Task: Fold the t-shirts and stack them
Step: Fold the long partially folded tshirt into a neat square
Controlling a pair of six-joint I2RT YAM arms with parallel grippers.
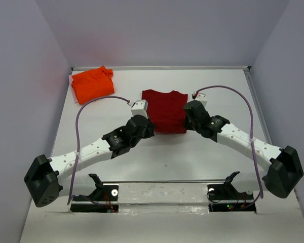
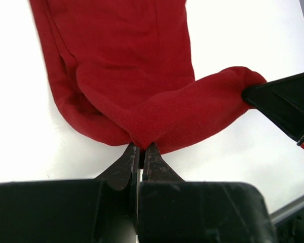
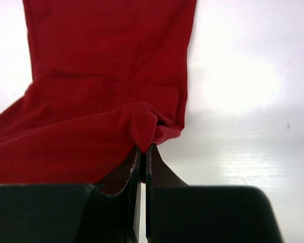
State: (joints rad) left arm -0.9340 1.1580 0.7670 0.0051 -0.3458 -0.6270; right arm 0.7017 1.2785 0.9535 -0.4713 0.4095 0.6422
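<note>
**Top external view.** The crimson t-shirt lies on the white table between the two arms. The left gripper meets its near left corner and the right gripper its near right corner. The orange t-shirt lies roughly folded well apart, beyond and to the left of the left gripper, by the far table edge.

**Left wrist view.** The left gripper has its jaws closed to a slit, with a tuck of the crimson t-shirt pinched at the tips. From the tips a raised roll of hem runs rightward to the right gripper, which touches its other end. The rest of the shirt lies flat ahead of the fingers.

**Right wrist view.** The right gripper is likewise all but closed on a small fold of the crimson t-shirt. The cloth spreads ahead and to the left of the fingers, with bare table to their right.

**Step in hand (judged).** This appears to be a fold of the crimson shirt, with its near hem seized at both corners. The next move calls for both grippers to rise together and carry the hem forward evenly, keeping it taut between them. They would then lay it down squarely before letting go. Stacking is not yet done, as the two shirts lie apart.
</note>
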